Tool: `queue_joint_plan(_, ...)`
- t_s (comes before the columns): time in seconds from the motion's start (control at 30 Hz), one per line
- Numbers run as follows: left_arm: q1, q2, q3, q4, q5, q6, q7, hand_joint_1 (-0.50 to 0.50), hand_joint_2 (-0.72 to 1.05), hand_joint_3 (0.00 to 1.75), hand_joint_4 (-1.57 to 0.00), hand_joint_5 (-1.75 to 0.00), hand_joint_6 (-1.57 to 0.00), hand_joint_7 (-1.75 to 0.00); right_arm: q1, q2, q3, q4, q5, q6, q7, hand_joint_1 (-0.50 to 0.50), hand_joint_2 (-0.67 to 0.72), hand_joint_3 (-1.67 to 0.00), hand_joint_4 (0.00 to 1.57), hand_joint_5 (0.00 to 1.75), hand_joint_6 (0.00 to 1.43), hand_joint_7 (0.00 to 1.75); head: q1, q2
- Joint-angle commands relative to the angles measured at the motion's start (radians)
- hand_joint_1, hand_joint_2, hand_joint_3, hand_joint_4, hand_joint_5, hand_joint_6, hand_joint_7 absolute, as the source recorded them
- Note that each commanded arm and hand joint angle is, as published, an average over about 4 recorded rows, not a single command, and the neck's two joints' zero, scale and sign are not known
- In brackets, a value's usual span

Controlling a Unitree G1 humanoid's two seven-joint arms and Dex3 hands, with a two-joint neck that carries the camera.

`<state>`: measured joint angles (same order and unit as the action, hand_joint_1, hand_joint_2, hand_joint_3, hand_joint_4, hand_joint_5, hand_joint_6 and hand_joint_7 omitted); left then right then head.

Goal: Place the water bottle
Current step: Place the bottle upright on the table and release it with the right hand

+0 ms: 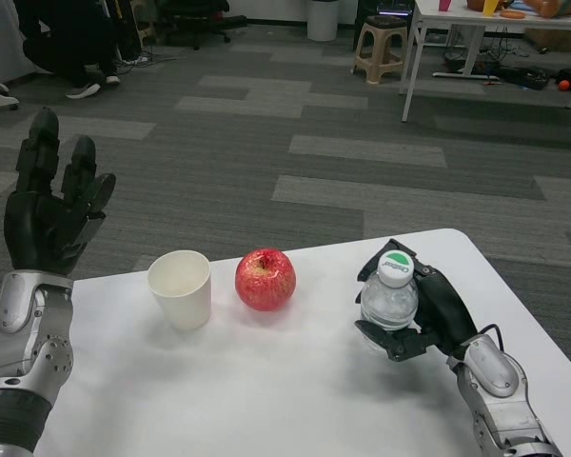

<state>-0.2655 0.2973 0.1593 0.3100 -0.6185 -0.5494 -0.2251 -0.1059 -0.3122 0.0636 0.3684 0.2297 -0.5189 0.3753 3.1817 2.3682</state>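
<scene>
So it's a big room with grey carpet (266, 143) in light and dark patches, and the white tabletop (266, 400) fills the bottom of the shot, its far right corner rounded. At the back there's a second white table (495, 24) with cables and clutter under it, a beige stool (381, 48) next to that, and a person (71, 38) in dark clothes crouching top left, cut off by the edge so only legs and shoes show.

On the tabletop, left to right: a white paper cup (180, 288), a red apple (265, 279) just beside it, then the water bottle (390, 297) further right, near the edge. The right hand (428, 314) is grasping the bottle, fingers wrapped round its sides, cap with the green label facing up. Can't tell if the bottle's base is touching the tabletop, the fingers hide it.

The left hand (52, 205) is held up off the left edge, fingers released and spread, holding nothing.
</scene>
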Motion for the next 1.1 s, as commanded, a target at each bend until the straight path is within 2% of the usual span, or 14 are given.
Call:
queue_joint_plan(0.03, 0.008, 0.01, 0.003, -0.002, -0.001, -0.004, 0.001, -0.5, 1.05, 0.09, 0.0, -0.05, 0.0, 0.0, 0.046, -0.005, 0.016, 0.036, -0.042, 0.066, 0.027, -0.32, -0.48, -1.13, 0.33, 1.58, 0.12, 1.55, -0.002, 0.0)
queue_joint_plan(0.1, 0.008, 0.01, 0.003, -0.002, -0.001, -0.004, 0.001, -0.5, 1.05, 0.09, 0.0, -0.05, 0.0, 0.0, 0.046, -0.005, 0.016, 0.034, -0.043, 0.071, 0.034, -0.38, -0.45, -0.91, 0.24, 1.55, 0.07, 1.54, -0.003, 0.0)
queue_joint_plan(0.17, 0.008, 0.009, 0.001, -0.002, -0.001, -0.004, 0.001, -0.5, 1.05, 0.09, 0.0, 0.0, 0.0, 0.0, 0.046, -0.005, 0.017, 0.033, -0.043, 0.076, 0.04, -0.4, -0.41, -0.79, 0.17, 1.5, 0.04, 1.5, -0.002, -0.001)
queue_joint_plan(0.27, 0.008, 0.008, 0.001, -0.002, -0.001, -0.004, 0.001, -0.5, 1.05, 0.09, 0.0, 0.0, 0.0, 0.0, 0.046, -0.005, 0.018, 0.033, -0.043, 0.086, 0.052, -0.42, -0.34, -0.48, 0.08, 1.33, 0.01, 1.4, -0.001, -0.001)
queue_joint_plan(0.33, 0.008, 0.008, 0.001, -0.002, -0.001, -0.005, 0.001, -0.5, 1.05, 0.09, 0.0, 0.0, 0.0, 0.0, 0.046, -0.005, 0.019, 0.033, -0.043, 0.092, 0.058, -0.44, -0.22, -0.2, 0.01, 1.21, 0.0, 1.29, -0.001, -0.001)
queue_joint_plan(0.4, 0.008, 0.009, 0.001, -0.002, -0.001, -0.005, 0.001, -0.5, 1.05, 0.07, 0.0, 0.0, 0.0, 0.0, 0.046, -0.005, 0.019, 0.033, -0.043, 0.093, 0.06, -0.46, -0.11, -0.08, 0.0, 1.16, 0.0, 1.24, -0.002, -0.002)
queue_joint_plan(0.53, 0.008, 0.01, 0.001, -0.002, -0.001, -0.004, 0.001, -0.5, 1.05, 0.09, 0.0, -0.05, 0.0, 0.0, 0.046, -0.005, 0.018, 0.033, -0.042, 0.092, 0.062, -0.46, 0.09, 0.0, 0.0, 1.12, 0.0, 1.12, -0.002, -0.003)
queue_joint_plan(0.67, 0.008, 0.009, 0.0, -0.002, -0.001, -0.005, 0.001, -0.5, 1.05, 0.02, 0.0, 0.0, 0.0, 0.0, 0.046, -0.005, 0.016, 0.032, -0.041, 0.093, 0.062, -0.46, 0.31, 0.0, 0.0, 0.82, 0.0, 0.94, -0.001, -0.004)
queue_joint_plan(0.7, 0.008, 0.009, 0.0, -0.002, -0.001, -0.005, 0.001, -0.5, 1.05, 0.02, 0.0, 0.0, 0.0, 0.0, 0.046, -0.005, 0.016, 0.032, -0.04, 0.093, 0.062, -0.46, 0.34, 0.0, 0.0, 0.7, 0.0, 0.89, -0.001, -0.004)
queue_joint_plan(0.8, 0.008, 0.009, 0.0, -0.002, -0.001, -0.006, 0.001, -0.5, 1.05, 0.07, 0.0, 0.0, 0.0, 0.0, 0.046, -0.005, 0.014, 0.03, -0.037, 0.094, 0.066, -0.46, 0.44, 0.0, 0.0, 0.12, 0.0, 0.63, 0.0, -0.004)
queue_joint_plan(0.83, 0.008, 0.01, 0.0, -0.002, -0.001, -0.005, 0.001, -0.5, 1.05, 0.09, 0.0, 0.0, 0.0, 0.0, 0.046, -0.005, 0.01, 0.024, -0.036, 0.1, 0.069, -0.46, 0.47, 0.0, 0.0, 0.02, 0.0, 0.54, 0.0, -0.004)
queue_joint_plan(1.0, 0.008, 0.01, 0.0, -0.002, -0.002, -0.004, 0.001, -0.5, 1.05, 0.09, 0.0, 0.0, 0.0, 0.0, 0.046, -0.005, -0.012, -0.012, -0.012, 0.124, 0.077, -0.46, 0.53, 0.0, 0.0, 0.0, 0.0, 0.24, 0.001, -0.001)
queue_joint_plan(1.1, 0.008, 0.01, 0.0, -0.002, -0.001, -0.004, 0.001, -0.5, 1.05, 0.09, 0.0, 0.0, 0.0, 0.0, 0.046, -0.005, -0.028, -0.034, 0.022, 0.131, 0.079, -0.46, 0.57, 0.0, 0.0, 0.0, 0.0, 0.12, 0.001, 0.001)
